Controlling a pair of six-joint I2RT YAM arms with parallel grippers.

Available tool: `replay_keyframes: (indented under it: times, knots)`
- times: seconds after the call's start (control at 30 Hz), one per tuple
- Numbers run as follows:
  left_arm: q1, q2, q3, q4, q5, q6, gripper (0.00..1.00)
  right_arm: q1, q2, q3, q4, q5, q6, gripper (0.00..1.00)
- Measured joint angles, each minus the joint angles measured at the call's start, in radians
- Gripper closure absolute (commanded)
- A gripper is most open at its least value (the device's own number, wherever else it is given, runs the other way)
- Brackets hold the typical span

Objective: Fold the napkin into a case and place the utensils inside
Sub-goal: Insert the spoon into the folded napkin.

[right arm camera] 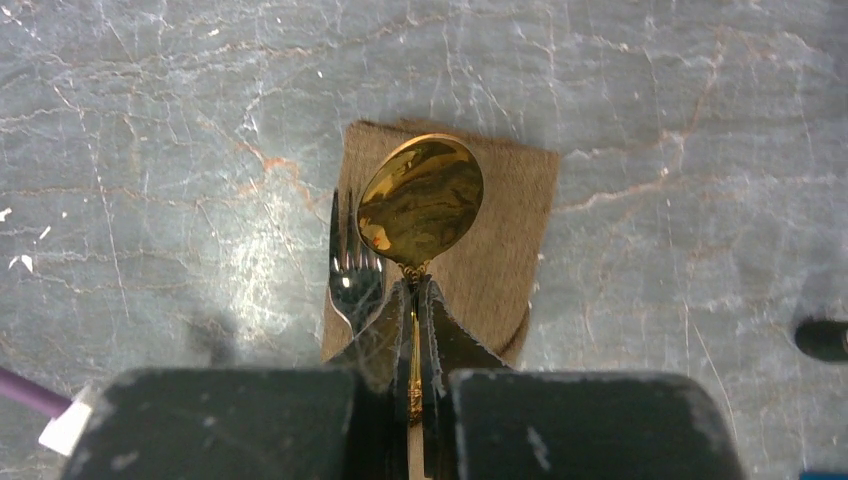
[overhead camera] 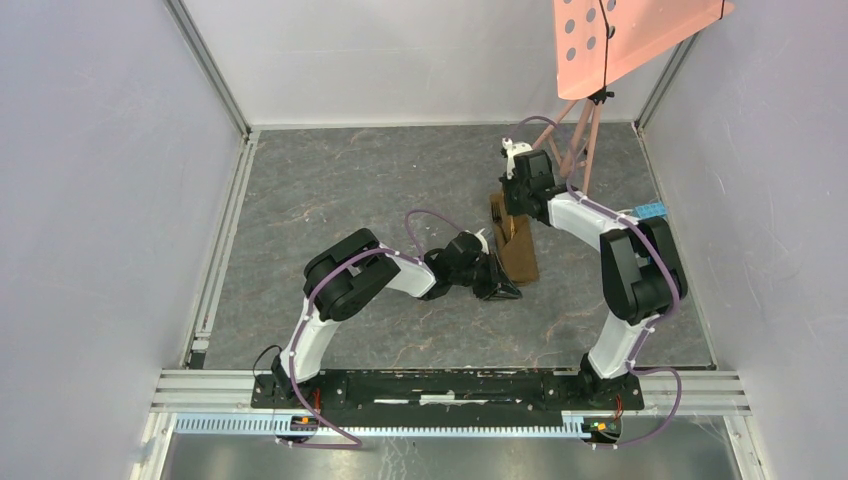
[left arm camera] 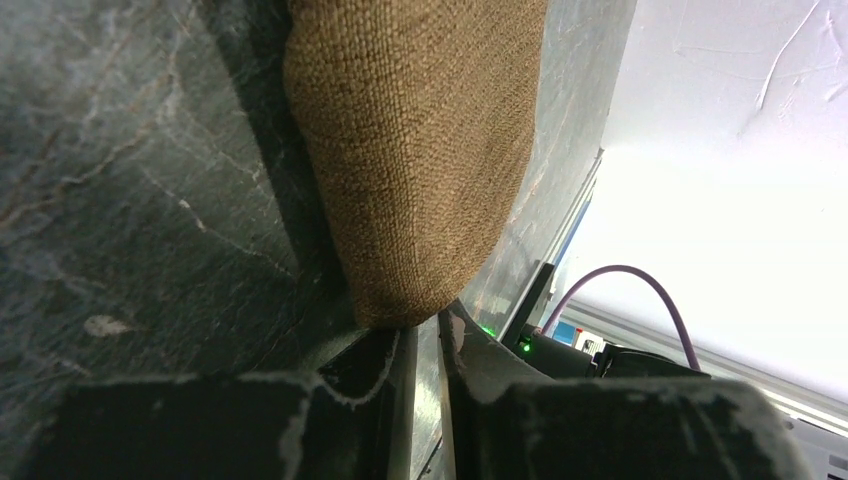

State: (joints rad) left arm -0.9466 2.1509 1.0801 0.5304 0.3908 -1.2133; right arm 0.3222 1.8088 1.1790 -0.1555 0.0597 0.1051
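Brown woven cloth, folded into a narrow oblong case [overhead camera: 518, 252], is lying on the grey marbled table [overhead camera: 330, 190] right of centre, with its length running away from the arm bases.

The right claw [right arm camera: 413, 287] is reaching over the far end of the case and clamping tight on the thin handle of a small shiny gold spoon [right arm camera: 420, 200]. The spoon's oval bowl is sticking out past the fingertips and sitting over the cloth [right arm camera: 505, 230]. Whether the bowl is touching the cloth cannot be told. A dark, slender metal fork [right arm camera: 352, 275] is lying just beside the spoon along one long edge of the case, with its tines pointing the same way as the bowl. Its handle is hiding behind the claw, so whether it is tucked into the fold is unclear.

The left claw [left arm camera: 425, 325] is lying low on the table at the near end of the case. Its two fingers are standing only a narrow slit apart, and the rounded end of the cloth [left arm camera: 420, 150] is meeting the fingertips right at that slit. Whether the fingers are pinching the cloth or only touching it cannot be told.

A pink perforated board on a tripod [overhead camera: 625, 35] is standing at the far right corner.
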Motion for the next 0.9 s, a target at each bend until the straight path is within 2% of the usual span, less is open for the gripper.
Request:
replay_keyframes:
  times: [0.33,0.9]
  knots:
    - [0.000,0.001,0.004,-0.004,-0.006,0.000,0.80,0.037,-0.109,-0.111,-0.028,0.065,0.055,1.00]
    - [0.000,0.001,0.006,-0.004,-0.024,-0.001,0.80,0.043,-0.099,-0.118,-0.071,0.121,0.081,0.92]
